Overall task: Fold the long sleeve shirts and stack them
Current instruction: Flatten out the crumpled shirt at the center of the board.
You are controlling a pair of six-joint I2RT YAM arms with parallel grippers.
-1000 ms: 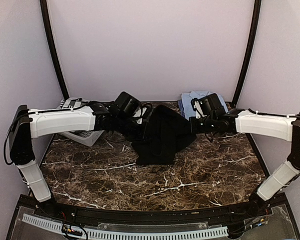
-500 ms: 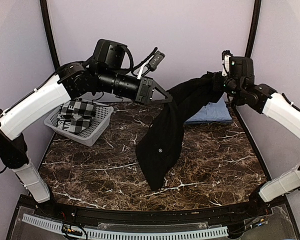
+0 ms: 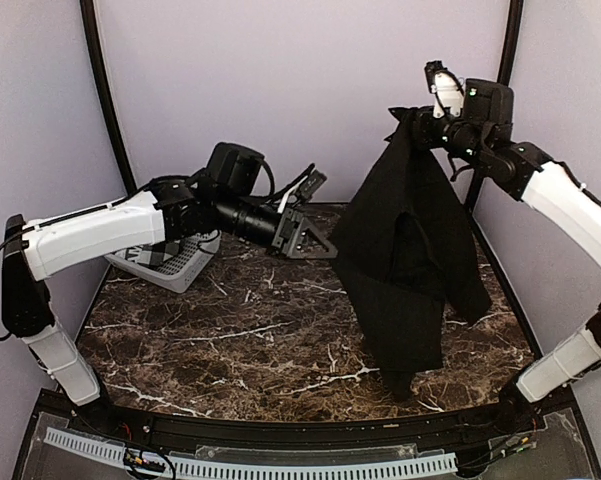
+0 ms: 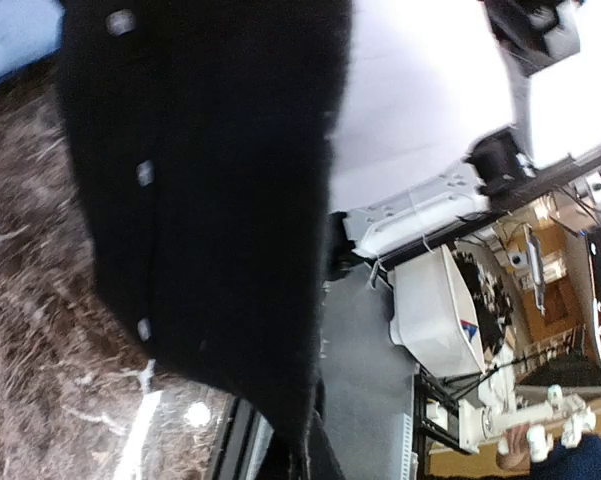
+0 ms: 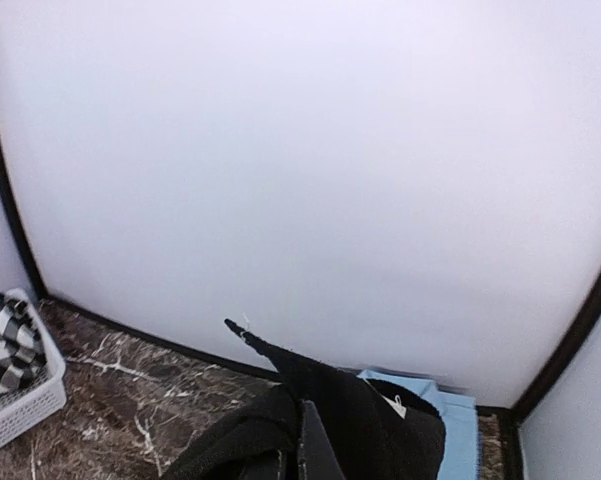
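Observation:
The black long sleeve shirt hangs from my right gripper, which is raised high at the back right and shut on its top near the collar. Its lower end touches the table near the front. My left gripper is at the shirt's left edge at mid height, and the cloth bulges toward it; it looks shut on that edge. The left wrist view shows the button placket and cloth narrowing into the gripper. The folded light blue shirt lies at the back right, hidden in the top view.
A white basket holding checked cloth stands at the back left, also in the right wrist view. The marble table has black frame posts at both back corners and a wall close behind.
Both grippers lifted the black shirt off the table. Since half a second ago the right gripper has raised it to hang straight down, and the left gripper has dropped lower.

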